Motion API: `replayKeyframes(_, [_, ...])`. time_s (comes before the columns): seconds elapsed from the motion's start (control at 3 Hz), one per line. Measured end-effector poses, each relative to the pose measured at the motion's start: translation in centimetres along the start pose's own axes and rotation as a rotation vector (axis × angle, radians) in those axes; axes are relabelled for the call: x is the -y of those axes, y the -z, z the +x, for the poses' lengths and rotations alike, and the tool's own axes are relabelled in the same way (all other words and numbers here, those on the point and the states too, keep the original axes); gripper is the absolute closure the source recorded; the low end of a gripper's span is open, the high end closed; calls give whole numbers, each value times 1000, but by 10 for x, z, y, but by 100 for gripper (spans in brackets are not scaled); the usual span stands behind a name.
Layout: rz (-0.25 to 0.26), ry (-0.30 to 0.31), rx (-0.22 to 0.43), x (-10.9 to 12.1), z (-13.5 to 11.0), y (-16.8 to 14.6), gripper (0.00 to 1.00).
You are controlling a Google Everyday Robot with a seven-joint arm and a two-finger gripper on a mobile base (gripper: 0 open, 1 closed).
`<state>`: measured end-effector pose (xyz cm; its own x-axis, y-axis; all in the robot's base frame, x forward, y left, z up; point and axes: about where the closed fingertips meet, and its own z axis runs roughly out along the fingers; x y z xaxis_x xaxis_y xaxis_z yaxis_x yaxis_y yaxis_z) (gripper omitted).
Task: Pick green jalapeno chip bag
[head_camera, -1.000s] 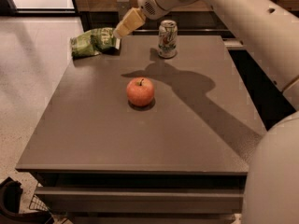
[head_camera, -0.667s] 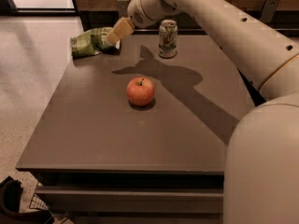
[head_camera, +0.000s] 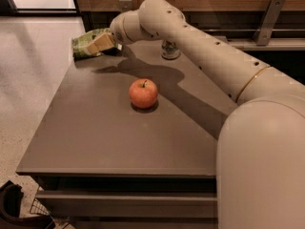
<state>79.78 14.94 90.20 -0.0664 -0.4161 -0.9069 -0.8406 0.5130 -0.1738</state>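
The green jalapeno chip bag (head_camera: 85, 43) lies at the far left corner of the brown table (head_camera: 95, 137), wrinkly green foil with a pale patch. My gripper (head_camera: 97, 44) reaches in from the right and sits right over the bag's right half, hiding part of it. My long beige arm (head_camera: 200, 51) stretches across the back of the table.
A red apple (head_camera: 143, 93) stands near the table's middle. A white-and-green drink can (head_camera: 170, 50) stands at the back, mostly hidden behind my arm. A wooden wall panel and a metal rail run behind the table. Pale floor lies to the left.
My gripper has moved left and down, from beside the can's side of the bag onto the bag itself. The arm now covers most of the can.
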Motion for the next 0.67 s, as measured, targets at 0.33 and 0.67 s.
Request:
replayKeyframes(0.33, [-8,-9,64,-19,-12,-32,0])
replayKeyframes(0.67, [-8,-9,64,-19,-12,-32,0])
